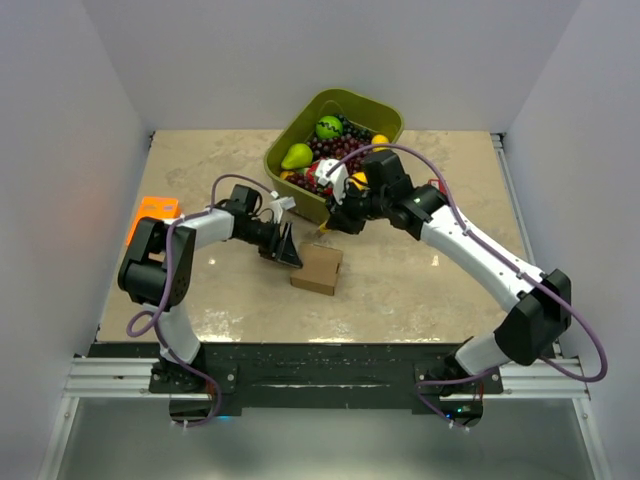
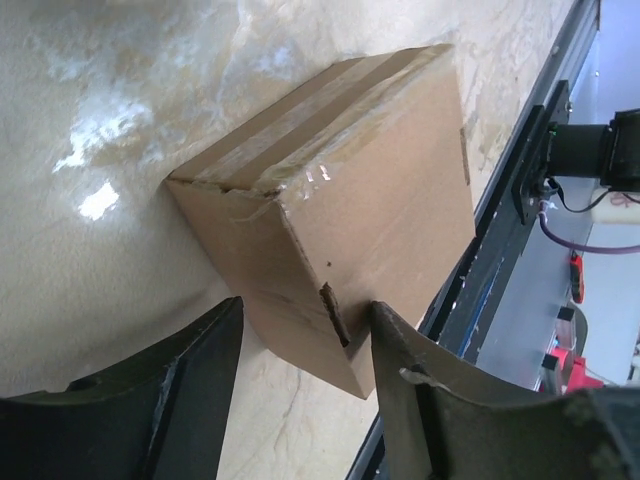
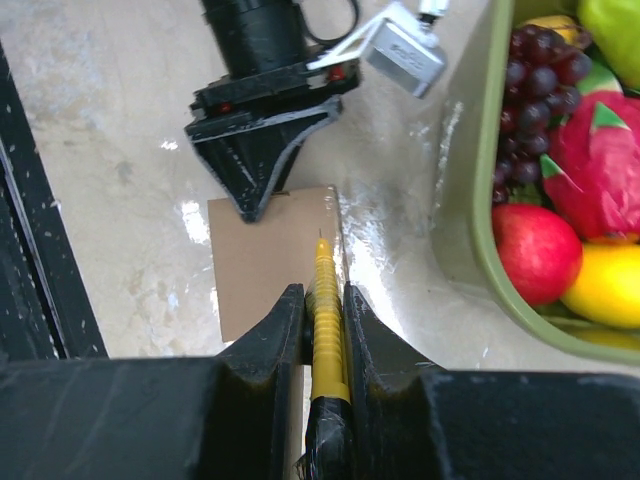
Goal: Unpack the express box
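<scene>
The express box (image 1: 318,268) is a small brown cardboard box, taped shut, lying on the table in front of the arms. My left gripper (image 1: 288,250) is open at the box's left side. In the left wrist view the box (image 2: 340,220) has its near corner between the two spread fingers (image 2: 420,390). My right gripper (image 1: 335,222) is shut on a yellow ribbed tool (image 3: 326,300) with a fine metal tip. The tip points down over the box (image 3: 265,265) near its back edge.
A green tub (image 1: 385,115) of fruit stands just behind the box, close to the right gripper; its wall (image 3: 465,200) shows in the right wrist view. An orange tray (image 1: 152,213) lies at the far left. The table's black front rail (image 2: 500,250) is near the box.
</scene>
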You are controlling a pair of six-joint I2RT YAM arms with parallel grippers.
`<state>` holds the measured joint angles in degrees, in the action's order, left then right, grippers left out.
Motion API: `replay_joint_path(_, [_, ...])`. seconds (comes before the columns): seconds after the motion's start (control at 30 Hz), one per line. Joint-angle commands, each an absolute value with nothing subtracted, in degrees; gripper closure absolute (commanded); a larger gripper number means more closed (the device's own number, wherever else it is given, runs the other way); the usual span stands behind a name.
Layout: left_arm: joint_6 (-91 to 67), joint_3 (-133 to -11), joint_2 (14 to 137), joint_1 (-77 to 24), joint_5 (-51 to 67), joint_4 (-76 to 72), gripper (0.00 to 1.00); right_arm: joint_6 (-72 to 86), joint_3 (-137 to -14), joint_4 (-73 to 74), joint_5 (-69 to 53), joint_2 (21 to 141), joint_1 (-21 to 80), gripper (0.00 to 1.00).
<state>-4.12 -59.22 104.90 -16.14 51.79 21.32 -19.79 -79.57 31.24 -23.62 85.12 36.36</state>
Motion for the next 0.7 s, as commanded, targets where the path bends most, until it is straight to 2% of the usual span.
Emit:
replay_joint_path(0.0, [2.97,-58.27,105.56,-16.17,51.86,17.49,0.45,-24.87,-79.46,29.45,-25.41,86.04,38.84,1.00])
replay_joint_path(0.17, [4.22,-58.19,107.05,-16.17,54.49,19.34,0.48,-24.17,-79.36,26.19,-21.45,88.24,40.08,1.00])
replay_joint_path(0.67, [0.44,-56.16,107.49,-16.17,52.73,17.05,0.50,-25.75,-83.50,25.67,-14.86,95.89,43.24,1.00])
